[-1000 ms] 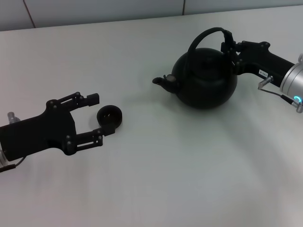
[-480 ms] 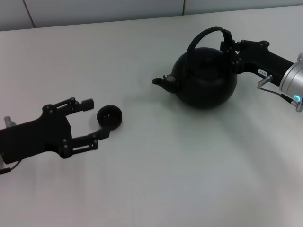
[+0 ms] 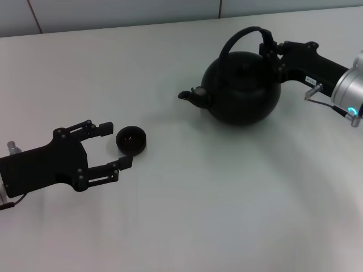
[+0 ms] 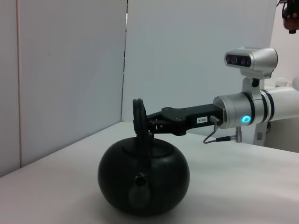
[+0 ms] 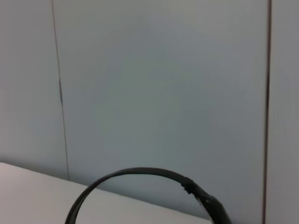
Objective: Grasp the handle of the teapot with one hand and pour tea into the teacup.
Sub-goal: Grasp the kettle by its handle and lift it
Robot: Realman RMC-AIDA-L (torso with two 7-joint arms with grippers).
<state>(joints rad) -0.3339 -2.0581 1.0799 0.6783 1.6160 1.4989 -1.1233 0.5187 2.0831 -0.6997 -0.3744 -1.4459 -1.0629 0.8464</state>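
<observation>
In the head view, the large, round, squat matte-black teapot (image 3: pixel 243 89) sits in the upper right of the frame on the plain white tabletop (image 3: pixel 227 204), its short spout (image 3: pixel 190 96) pointing toward the frame's left. The tall, thin, arched black hoop handle (image 3: pixel 241 37) rises over its top. The black right gripper (image 3: pixel 271 50) reaches in from the right edge on a silver-cuffed arm and is clamped on the right-hand end of that handle, just above where it joins the pot's shoulder. The left wrist view shows the same grip from the spout side: the teapot (image 4: pixel 144 175) low in the centre of the frame, the handle (image 4: pixel 138 116) seen edge-on as a narrow upright band, and the right gripper (image 4: pixel 145 123) pinching it from the right of the frame. In the right wrist view only the handle's arc (image 5: pixel 140 175) crosses the bottom of the frame against a pale panelled wall (image 5: pixel 154 84).

The small, round, dark brown-black handleless teacup (image 3: pixel 131 139) stands upright in the left-centre of the head view, well apart from the teapot. The black left gripper (image 3: pixel 116 143) lies low at the lower left with its fingers spread wide on either side of the cup, holding nothing; the cup sits just at the fingertips, slightly clear of them
</observation>
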